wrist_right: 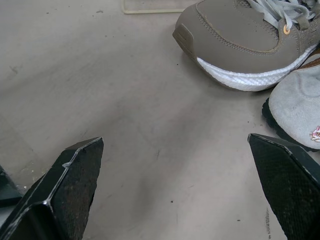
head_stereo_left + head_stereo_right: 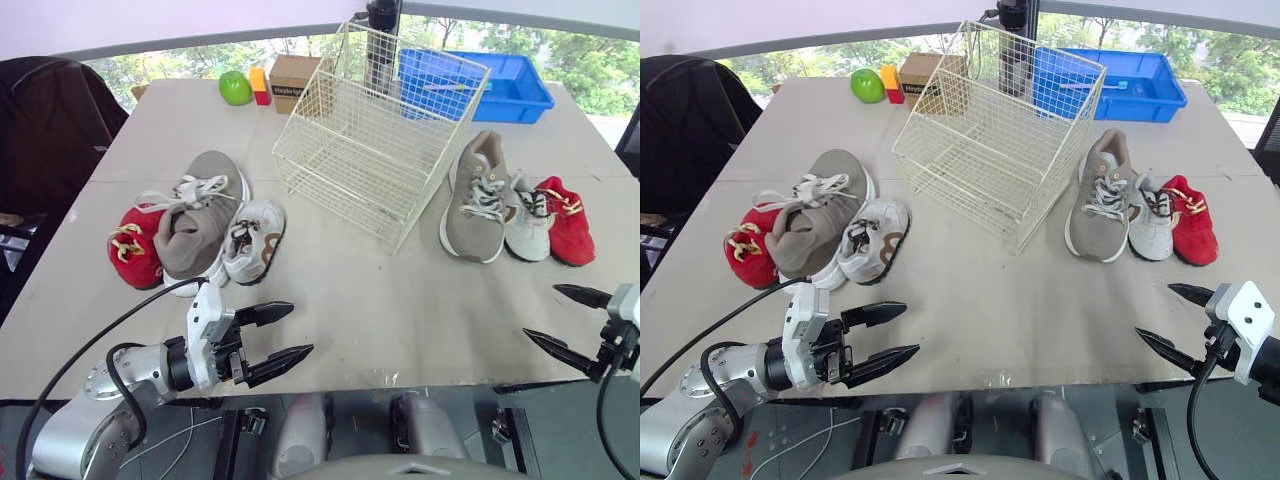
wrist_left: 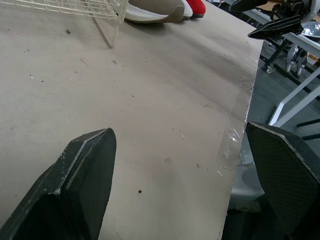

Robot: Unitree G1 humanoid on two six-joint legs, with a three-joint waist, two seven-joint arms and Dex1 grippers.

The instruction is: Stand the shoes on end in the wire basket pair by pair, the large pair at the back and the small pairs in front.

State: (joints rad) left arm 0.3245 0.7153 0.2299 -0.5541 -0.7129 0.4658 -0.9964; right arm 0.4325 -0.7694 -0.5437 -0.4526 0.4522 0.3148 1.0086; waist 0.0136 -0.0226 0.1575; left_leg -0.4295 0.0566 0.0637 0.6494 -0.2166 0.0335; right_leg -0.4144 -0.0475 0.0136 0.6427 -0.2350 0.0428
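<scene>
My left claw (image 2: 300, 329) and right claw (image 2: 541, 312) both gape wide, empty. Shoes (image 2: 478, 200) lie on the surface (image 2: 400, 300), flanking the wire basket (image 2: 365, 145).

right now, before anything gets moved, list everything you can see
wire basket: 1, cream, middle of the table, nothing in it
large grey shoes: 2, grey-brown, one on each side of the basket
small white shoes: 2, white, one beside each grey shoe
small red shoes: 2, red, outermost on each side
green ball: 1, green, far left
red and yellow block: 1, beside the ball
cardboard box: 1, brown, behind the basket
dark cylinder: 1, black, behind the basket
blue bin: 1, blue, far right
table: 1, beige
black chair: 1, left of the table
left gripper: 1, black, open, near edge
right gripper: 1, black, open, near edge
</scene>
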